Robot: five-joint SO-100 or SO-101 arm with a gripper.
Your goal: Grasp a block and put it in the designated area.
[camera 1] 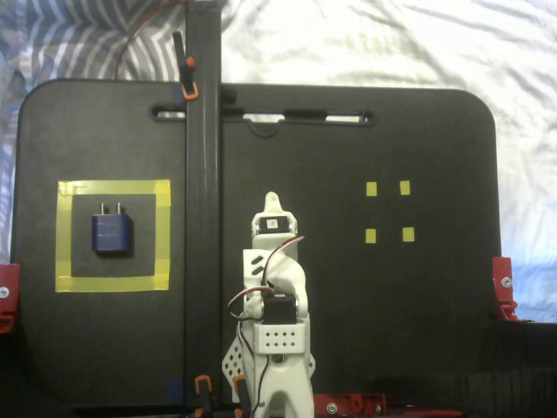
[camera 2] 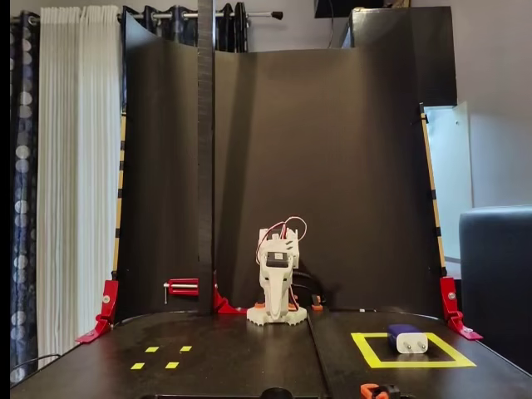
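- From above, the block (camera 1: pixel 112 233) lies flat inside the designated area (camera 1: pixel 63 235), at nine o'clock from the gripper (camera 1: pixel 271 202); prongs toward twelve
- The low front view shows the block's pale pronged face (camera 2: pixel 407 339); the top view doesn't
- Arm folded, gripping nothing; jaw gap impossible to tell

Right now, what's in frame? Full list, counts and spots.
Block: 1, navy blue with two silver prongs, lying inside the tape square, apart from the arm.
Tape square: 1, yellow, left side of the board in the top-down fixed view.
Small markers: 4, yellow, right side of that view.
Board: 1, black.
Flat bar: 1, black, clamped with orange-tipped clamps.
Red brackets: at the board's edges.
Backdrop: black, behind the arm.
Arm: 1, white, folded at centre.
Gripper: holds nothing; whether open or shut is unclear.
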